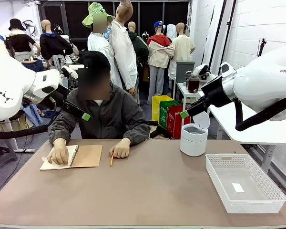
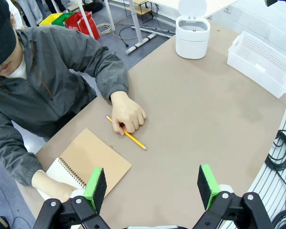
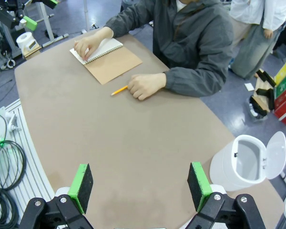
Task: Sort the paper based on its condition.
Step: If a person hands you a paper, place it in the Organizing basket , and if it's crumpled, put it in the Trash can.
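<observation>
Loose paper is out of view. A spiral notebook lies open at the far left of the table, brown cover folded out. The person's hand presses on its white page. The other hand rests by a yellow pencil. My left gripper hangs open high above the table's left side, holding nothing. My right gripper hangs open high above the right side, also holding nothing.
A white bin with its lid up stands at the far right. A white mesh basket sits at the near right, with a small white sticker inside. Bare brown tabletop spreads between the notebook and the basket.
</observation>
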Tool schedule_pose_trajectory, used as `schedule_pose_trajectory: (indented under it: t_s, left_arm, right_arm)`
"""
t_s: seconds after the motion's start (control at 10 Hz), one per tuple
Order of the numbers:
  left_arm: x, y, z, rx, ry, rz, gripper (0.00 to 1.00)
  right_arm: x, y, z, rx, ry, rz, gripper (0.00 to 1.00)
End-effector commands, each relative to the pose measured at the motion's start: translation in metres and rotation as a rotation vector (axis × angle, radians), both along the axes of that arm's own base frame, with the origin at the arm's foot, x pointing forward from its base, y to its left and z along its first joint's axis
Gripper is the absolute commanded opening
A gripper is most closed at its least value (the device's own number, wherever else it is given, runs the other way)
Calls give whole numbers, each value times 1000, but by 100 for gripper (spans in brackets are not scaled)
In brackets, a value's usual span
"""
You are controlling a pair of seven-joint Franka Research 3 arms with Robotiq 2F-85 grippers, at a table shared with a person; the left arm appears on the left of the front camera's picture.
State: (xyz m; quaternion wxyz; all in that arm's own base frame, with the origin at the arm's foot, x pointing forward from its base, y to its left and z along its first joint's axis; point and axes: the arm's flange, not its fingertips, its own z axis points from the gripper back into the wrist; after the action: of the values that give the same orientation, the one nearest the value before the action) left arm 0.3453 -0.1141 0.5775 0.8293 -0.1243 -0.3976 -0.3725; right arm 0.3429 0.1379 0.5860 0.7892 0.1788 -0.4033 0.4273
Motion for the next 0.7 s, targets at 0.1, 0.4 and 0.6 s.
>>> schedule_pose_trajectory:
  t_s: [0.1,0.4,0.6]
  left_arm:
    - [0,1,1,-1,8,-2,100]
    - [0,1,1,-1,8,-2,100]
    - [0,1,1,-1,8,-2,100]
  right_arm:
    - [0,-1,0,3,7,6,100]
    - [0,-1,0,3,7,6,100]
    - [0,-1,0,3,7,6,100]
